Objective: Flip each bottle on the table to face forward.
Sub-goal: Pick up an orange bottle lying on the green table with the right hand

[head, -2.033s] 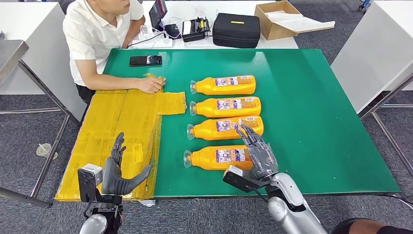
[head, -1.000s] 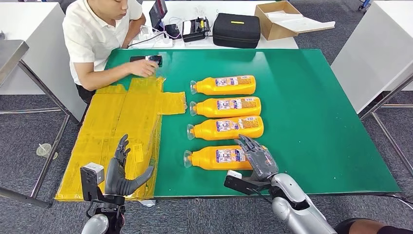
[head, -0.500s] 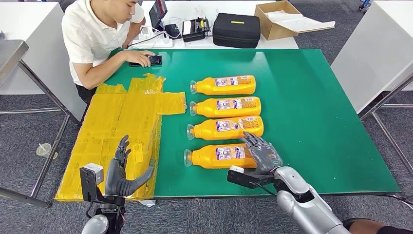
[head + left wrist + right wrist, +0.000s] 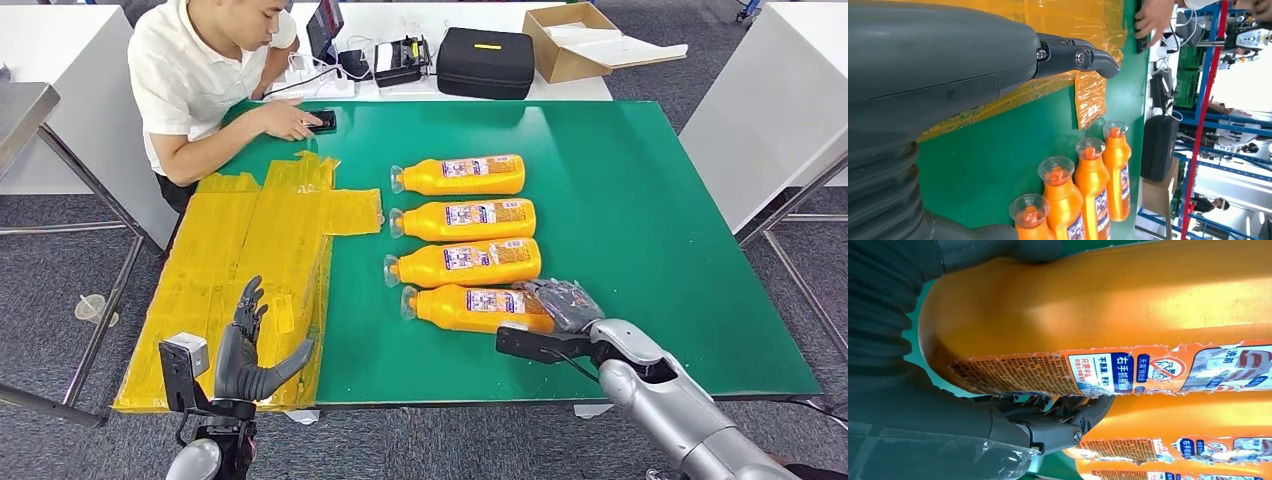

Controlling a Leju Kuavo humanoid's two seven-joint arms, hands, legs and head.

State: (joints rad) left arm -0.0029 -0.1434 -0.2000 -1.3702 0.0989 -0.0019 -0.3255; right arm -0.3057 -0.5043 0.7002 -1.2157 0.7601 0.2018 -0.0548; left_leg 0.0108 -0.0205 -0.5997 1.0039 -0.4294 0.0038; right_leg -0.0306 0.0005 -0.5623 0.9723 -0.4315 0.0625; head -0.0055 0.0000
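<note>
Bottle (image 4: 478, 307) lower centre | looking rigid, smooth, slippery, fairly light | right hand (image 4: 566, 303) fingers gripping its base end | left hand (image 4: 246, 352) idling, fingers spread

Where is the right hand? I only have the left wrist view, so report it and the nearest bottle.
Observer: In the head view the right hand grips the nearest bottle at its base end.
Operator: Give me the label side.
Observer: The right wrist view shows a printed label on the held bottle, facing that camera.
Operator: Compare it with the row.
Observer: Its cap sits further right than the caps of the other three bottles, and it lies close beside the next one.
</note>
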